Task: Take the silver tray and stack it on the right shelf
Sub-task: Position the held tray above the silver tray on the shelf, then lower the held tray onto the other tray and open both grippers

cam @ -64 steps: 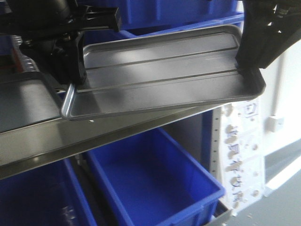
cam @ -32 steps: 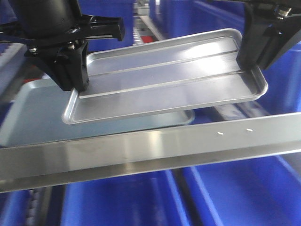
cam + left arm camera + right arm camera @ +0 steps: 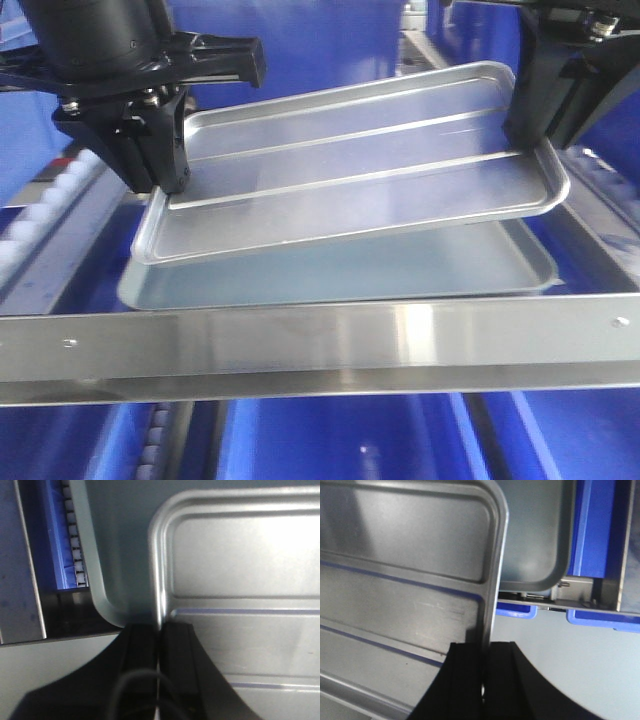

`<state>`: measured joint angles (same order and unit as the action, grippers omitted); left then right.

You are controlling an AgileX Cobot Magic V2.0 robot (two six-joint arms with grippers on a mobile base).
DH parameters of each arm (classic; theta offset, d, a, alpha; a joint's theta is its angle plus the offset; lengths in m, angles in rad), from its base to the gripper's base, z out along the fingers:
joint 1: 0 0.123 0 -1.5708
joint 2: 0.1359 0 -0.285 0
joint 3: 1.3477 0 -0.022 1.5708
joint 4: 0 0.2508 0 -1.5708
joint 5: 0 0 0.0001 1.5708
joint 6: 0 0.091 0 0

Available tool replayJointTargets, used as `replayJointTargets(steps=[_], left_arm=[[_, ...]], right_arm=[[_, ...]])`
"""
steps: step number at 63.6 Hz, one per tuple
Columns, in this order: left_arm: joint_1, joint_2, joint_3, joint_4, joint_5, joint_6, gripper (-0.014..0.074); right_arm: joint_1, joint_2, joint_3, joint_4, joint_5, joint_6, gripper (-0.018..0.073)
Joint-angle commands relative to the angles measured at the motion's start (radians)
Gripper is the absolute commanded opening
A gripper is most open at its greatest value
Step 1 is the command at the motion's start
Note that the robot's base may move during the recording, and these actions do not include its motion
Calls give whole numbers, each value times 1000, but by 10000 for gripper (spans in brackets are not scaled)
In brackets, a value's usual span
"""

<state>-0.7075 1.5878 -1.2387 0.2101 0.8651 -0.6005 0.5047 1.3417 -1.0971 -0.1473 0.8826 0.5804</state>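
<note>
The silver tray [image 3: 350, 175], shiny with two long ridges, hangs tilted in the air, its right end higher. My left gripper [image 3: 165, 175] is shut on its left rim and my right gripper [image 3: 525, 130] is shut on its right rim. In the left wrist view the jaws [image 3: 159, 630] pinch the rim of the tray [image 3: 240, 565]. In the right wrist view the jaws [image 3: 487, 647] pinch the rim of the tray [image 3: 410, 580]. The right shelf's shiny front crossbar [image 3: 320, 340] runs below the tray.
A larger, duller grey tray [image 3: 330, 280] lies on the rack directly under the silver tray; it also shows in both wrist views [image 3: 120, 540] [image 3: 530, 530]. White rollers [image 3: 30, 215] line the rack's left side. Blue bins [image 3: 330, 440] sit below and behind.
The view has swung sideways. The grey tray now lies centred under the silver tray, and the crossbar sits lower and level. Both grips on the silver tray are unchanged.
</note>
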Motion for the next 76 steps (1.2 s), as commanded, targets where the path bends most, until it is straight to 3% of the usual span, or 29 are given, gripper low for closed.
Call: replayJointTargets(steps=[1,76], left_arm=[[-16,-32,-24,45,23,31,-92],[-16,-32,-24,45,40,31,-92]], right_arm=[[-2,-35,-29,-48,-55,-7,60],[-2,-35,-29,-48,-64,-7,60]])
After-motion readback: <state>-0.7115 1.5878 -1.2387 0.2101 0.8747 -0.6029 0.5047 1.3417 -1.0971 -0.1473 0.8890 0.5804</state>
